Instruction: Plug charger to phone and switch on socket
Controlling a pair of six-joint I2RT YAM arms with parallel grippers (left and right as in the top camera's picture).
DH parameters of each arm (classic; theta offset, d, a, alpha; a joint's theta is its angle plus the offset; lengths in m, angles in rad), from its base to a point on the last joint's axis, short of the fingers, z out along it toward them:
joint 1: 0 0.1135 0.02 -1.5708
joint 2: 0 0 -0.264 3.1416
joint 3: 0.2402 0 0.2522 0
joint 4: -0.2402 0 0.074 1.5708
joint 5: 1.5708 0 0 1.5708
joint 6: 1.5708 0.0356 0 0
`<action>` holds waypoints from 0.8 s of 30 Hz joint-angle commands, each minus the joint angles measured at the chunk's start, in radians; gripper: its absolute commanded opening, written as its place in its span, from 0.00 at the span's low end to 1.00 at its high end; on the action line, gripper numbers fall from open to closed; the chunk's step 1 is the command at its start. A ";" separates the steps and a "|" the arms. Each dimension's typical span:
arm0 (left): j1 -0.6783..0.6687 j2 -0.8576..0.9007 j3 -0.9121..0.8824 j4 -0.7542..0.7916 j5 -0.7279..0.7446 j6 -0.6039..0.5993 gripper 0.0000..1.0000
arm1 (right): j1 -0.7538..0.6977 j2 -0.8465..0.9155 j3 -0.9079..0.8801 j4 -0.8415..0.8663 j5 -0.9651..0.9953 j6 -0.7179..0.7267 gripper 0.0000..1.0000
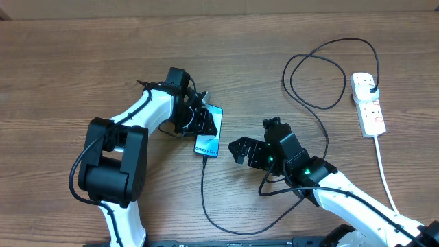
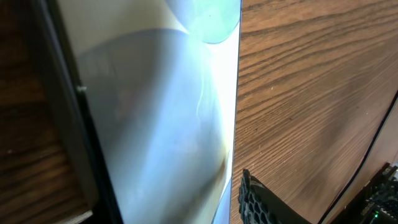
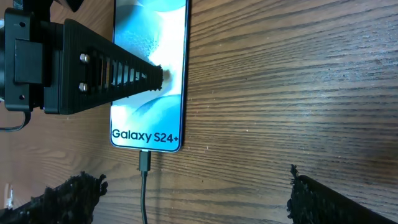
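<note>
- Two robot arms, one phone (image 1: 208, 135), one black charger cable (image 1: 203, 191) and one white power strip (image 1: 368, 104) share a wooden table (image 1: 68, 62).
- The phone lies glowing between the two claws, the cable's tip seated in its bottom edge.
- The left claw (image 1: 202, 122) lays a finger (image 3: 134, 76) across the screen; it is part open, not pinching.
- The right claw (image 3: 194, 180) stands spread wide, just short of the phone's plugged end.
- The cable's other end sits in the power strip, well apart from both claws.
</note>
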 commanded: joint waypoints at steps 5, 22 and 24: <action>-0.001 0.019 -0.008 0.008 -0.100 0.004 0.49 | -0.003 -0.015 0.013 0.001 0.014 -0.001 1.00; -0.001 0.019 -0.008 -0.001 -0.144 0.004 0.50 | -0.003 -0.015 0.013 -0.002 0.014 -0.001 1.00; -0.001 0.019 -0.008 -0.001 -0.144 0.004 0.50 | -0.003 -0.015 0.013 -0.002 0.014 -0.001 1.00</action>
